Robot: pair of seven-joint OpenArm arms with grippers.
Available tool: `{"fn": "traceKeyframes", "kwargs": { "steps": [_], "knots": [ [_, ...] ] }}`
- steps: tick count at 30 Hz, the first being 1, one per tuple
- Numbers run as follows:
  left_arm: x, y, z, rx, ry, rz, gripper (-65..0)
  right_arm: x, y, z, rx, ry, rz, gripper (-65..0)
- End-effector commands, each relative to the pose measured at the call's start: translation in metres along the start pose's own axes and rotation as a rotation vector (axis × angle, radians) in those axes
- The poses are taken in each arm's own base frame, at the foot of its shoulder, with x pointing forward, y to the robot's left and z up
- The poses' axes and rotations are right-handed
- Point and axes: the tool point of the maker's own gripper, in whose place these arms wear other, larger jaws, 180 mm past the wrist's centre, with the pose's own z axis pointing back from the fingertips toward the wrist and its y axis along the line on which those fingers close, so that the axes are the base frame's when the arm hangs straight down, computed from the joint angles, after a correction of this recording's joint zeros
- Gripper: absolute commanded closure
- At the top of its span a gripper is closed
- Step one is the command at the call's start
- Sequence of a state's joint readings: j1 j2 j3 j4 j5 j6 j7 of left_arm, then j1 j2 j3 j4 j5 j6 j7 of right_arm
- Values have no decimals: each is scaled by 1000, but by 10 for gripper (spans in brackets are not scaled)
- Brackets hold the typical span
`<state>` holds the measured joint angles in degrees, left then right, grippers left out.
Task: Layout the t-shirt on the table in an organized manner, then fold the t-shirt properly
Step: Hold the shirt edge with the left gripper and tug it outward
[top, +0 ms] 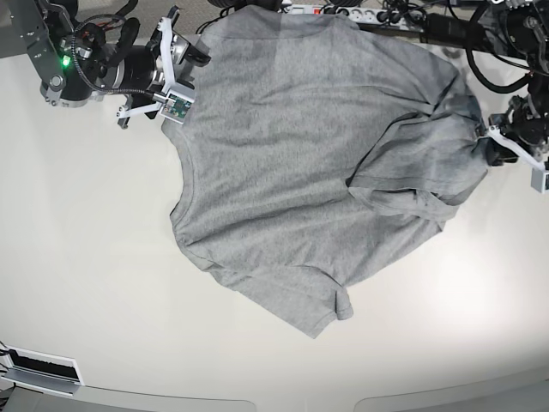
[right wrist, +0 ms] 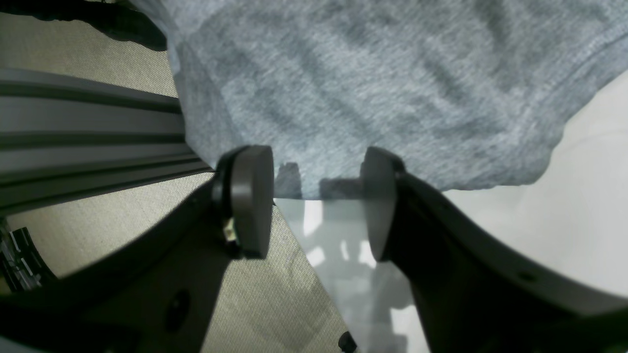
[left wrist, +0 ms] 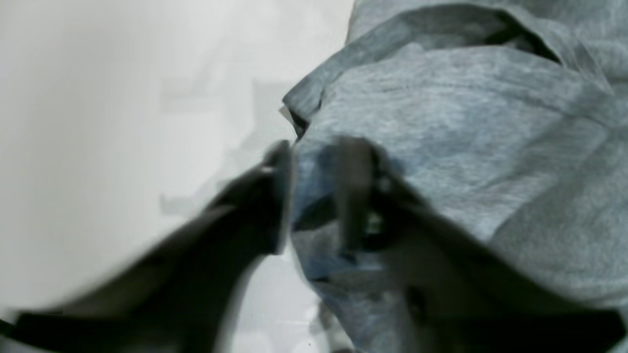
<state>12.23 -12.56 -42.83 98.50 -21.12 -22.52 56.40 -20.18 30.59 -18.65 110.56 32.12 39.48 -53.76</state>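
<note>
The heather-grey t-shirt lies plain side up on the off-white table. It is mostly spread out, with its right part folded over itself in a bunch. My left gripper is at that bunch's right edge. In the blurred left wrist view the gripper is slightly open over the edge of the t-shirt. My right gripper is at the shirt's upper-left edge. In the right wrist view it is open, with the hem of the t-shirt just past its pads at the table's edge.
Cables and a power strip run along the table's far edge. A white box sits at the front left corner. An aluminium rail and carpet floor show beyond the table's edge beside my right gripper.
</note>
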Motion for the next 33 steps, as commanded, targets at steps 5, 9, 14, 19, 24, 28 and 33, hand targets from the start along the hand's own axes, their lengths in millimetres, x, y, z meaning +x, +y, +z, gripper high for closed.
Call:
{"fn": "traceKeyframes", "kwargs": {
  "steps": [5, 9, 14, 19, 24, 28, 33],
  "knots": [
    [19, 11, 2, 37, -85, 36, -392, 8, 1, 4, 5, -35, 15, -319],
    [12, 14, -4, 33, -76, 58, -326, 8, 0, 4, 5, -35, 16, -319],
    [-6, 13, -14, 2, -35, 68, -239, 8, 0, 4, 5, -35, 16, -319],
    [-9, 14, -15, 2, -24, 71, -117, 8, 1, 4, 5, -36, 15, -319],
    [-6, 7, -13, -40, -18, 46, 0, 8, 0, 4, 5, -35, 16, -319],
    [-3, 6, -11, -53, -23, 35, 0, 8, 0, 4, 5, -35, 16, -319],
    [-2, 7, -11, -52, -24, 33, 0, 8, 0, 4, 5, -35, 16, -319]
  ]
}}
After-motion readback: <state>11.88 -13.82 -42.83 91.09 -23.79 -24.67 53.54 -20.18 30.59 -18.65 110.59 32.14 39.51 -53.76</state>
